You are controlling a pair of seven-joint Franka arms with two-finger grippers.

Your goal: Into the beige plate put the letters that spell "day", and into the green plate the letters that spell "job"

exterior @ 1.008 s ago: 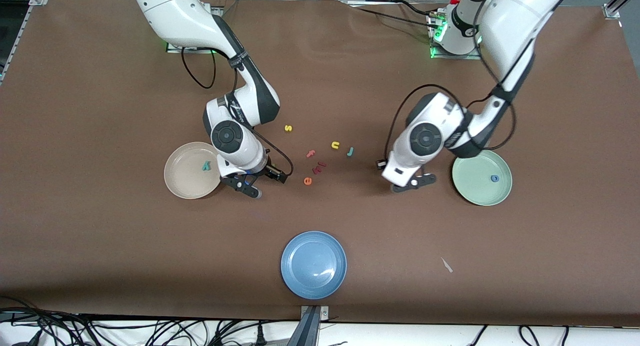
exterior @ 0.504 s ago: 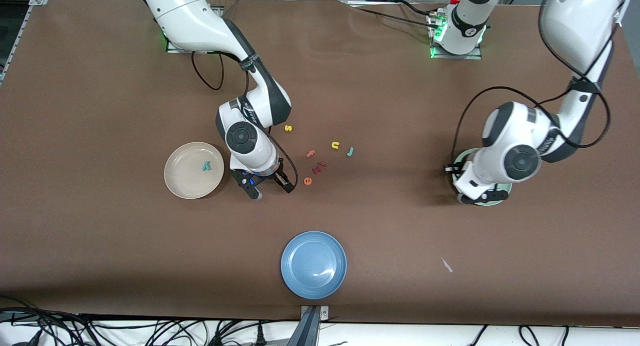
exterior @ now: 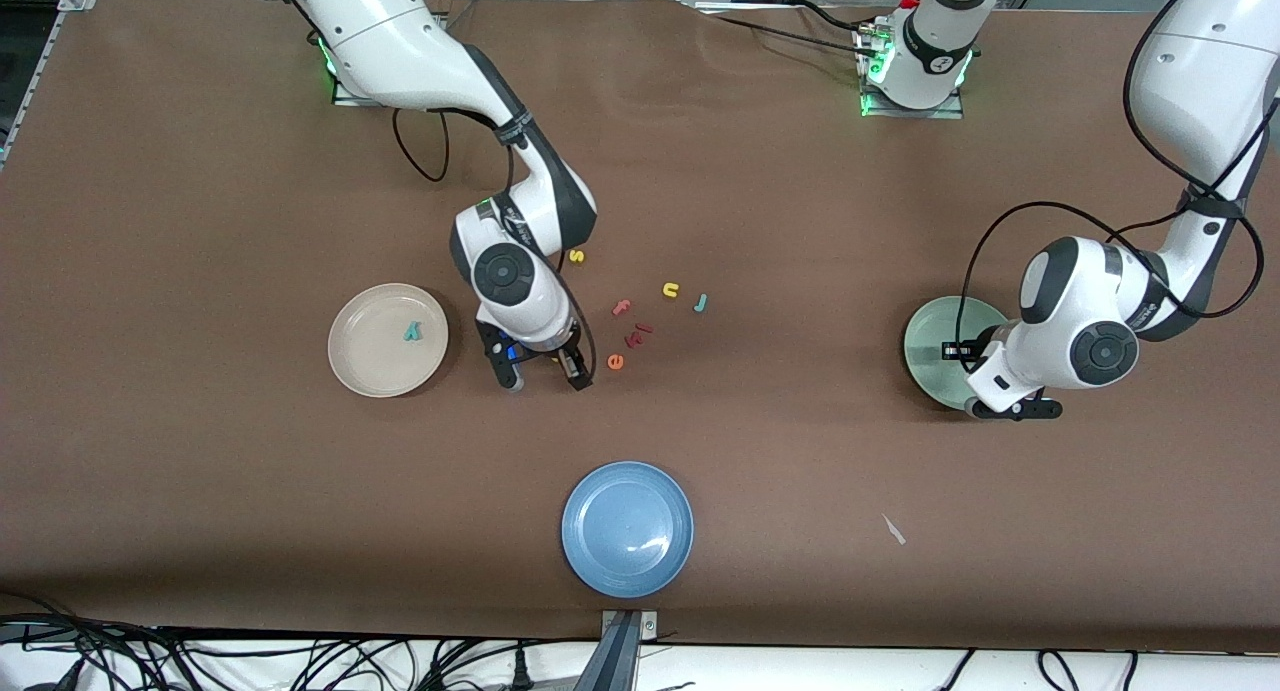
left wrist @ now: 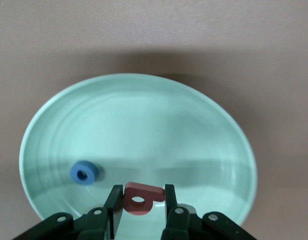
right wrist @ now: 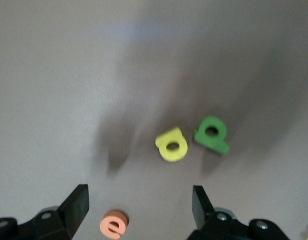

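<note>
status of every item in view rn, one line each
Left end effector: shut on the red b, over the green plate.
Right end effector: open, over the table by the loose letters.
Red b: held, not yet dropped.
Blue o: lying in the green plate.
Teal y: lying in the beige plate.
Yellow a, green d, teal j: loose on the table.
Blue plate: holds nothing.

A robotics lab is showing here: two arms are working over a brown-covered table (exterior: 200, 471) framed by aluminium rails (exterior: 1225, 16) and trailing cables (exterior: 300, 661).
</note>
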